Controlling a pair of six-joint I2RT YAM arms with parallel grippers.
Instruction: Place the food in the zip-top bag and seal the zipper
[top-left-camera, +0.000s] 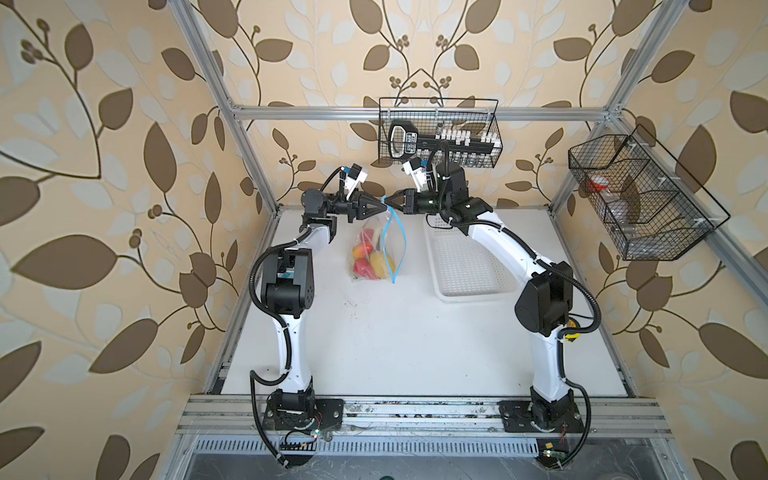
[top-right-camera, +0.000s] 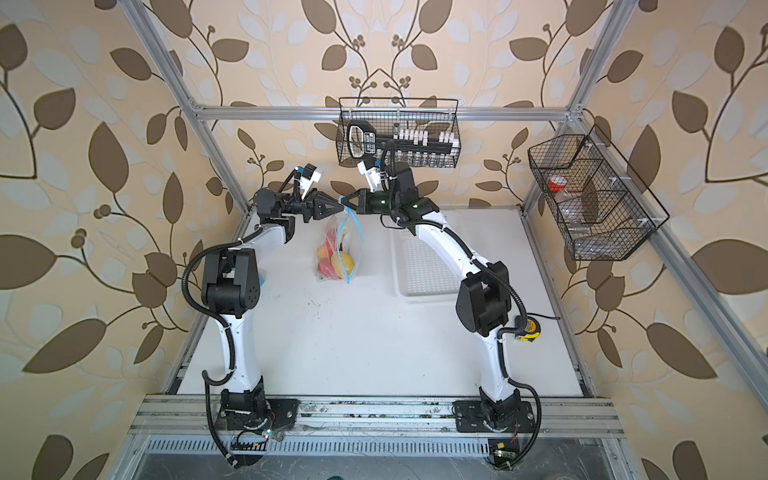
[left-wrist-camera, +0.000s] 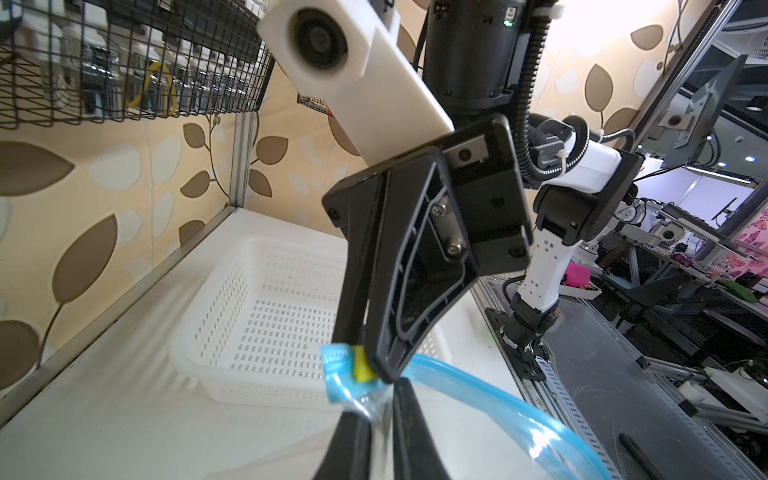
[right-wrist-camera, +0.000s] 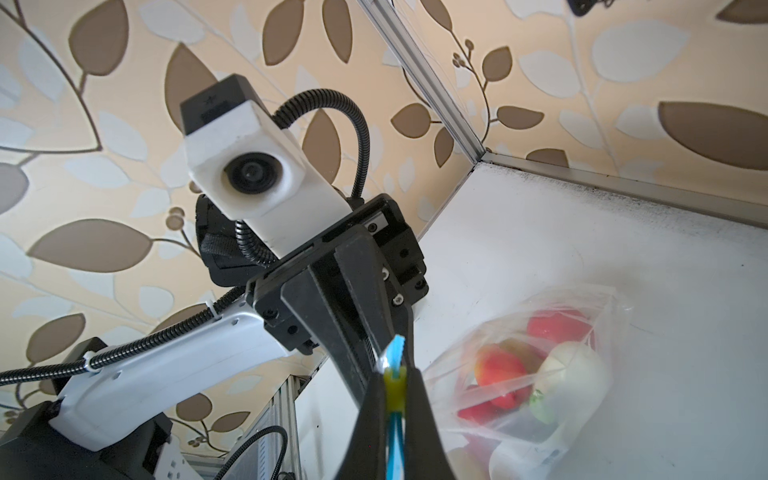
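Not much to read here, honestly. The only real lettering is a small light label (top-left-camera: 409, 146) on the black tool (top-left-camera: 400, 139) lying in the wire basket (top-left-camera: 494, 124) on the back wall. It shows in both top views (top-right-camera: 369, 143), but the print is too blurry to make out a single word. In the right wrist view there's a tiny star-like mark (right-wrist-camera: 212, 99) on the black cap of the other arm's camera housing (right-wrist-camera: 249, 174). No brands or numbers I can read anywhere else.

Beige wallpaper (top-left-camera: 124, 62) with brown leaves, silver aluminium frame (top-left-camera: 324, 113), white worktop (top-left-camera: 395, 340), black wire basket (top-left-camera: 440, 133) on back rail, second wire basket (top-left-camera: 640, 199) at the side
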